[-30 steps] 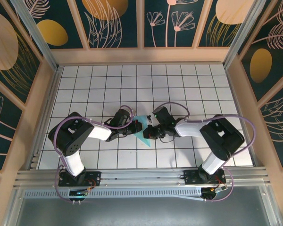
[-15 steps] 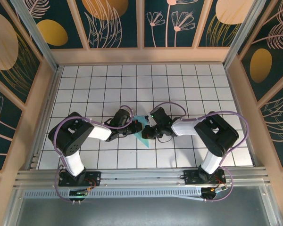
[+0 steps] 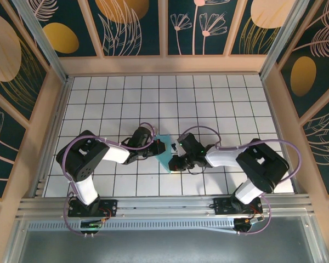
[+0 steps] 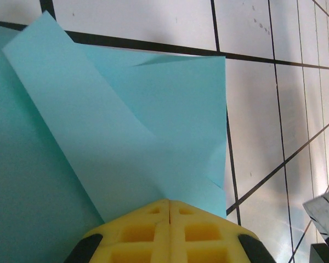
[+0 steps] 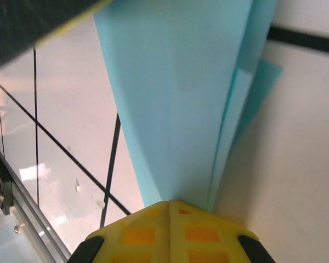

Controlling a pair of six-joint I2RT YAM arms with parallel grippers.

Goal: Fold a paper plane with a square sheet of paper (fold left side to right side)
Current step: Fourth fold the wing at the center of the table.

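We see the paper (image 3: 166,156) as a thin turquoise-blue sheet, already partly folded, lying near the middle of the white-tiled table (image 3: 98,98). From above it makes a slim wedge, broad at the far end and narrowing to a point at the near end, with the point slightly to the right. In the left wrist view we find layers: a long flap (image 4: 82,126) crosses diagonally over the sheet, its square corner at the upper left, and a lower layer spreads to a straight right edge. In the right wrist view it tapers toward us, with thin layered edges stacked along its right side and one corner peeking out.
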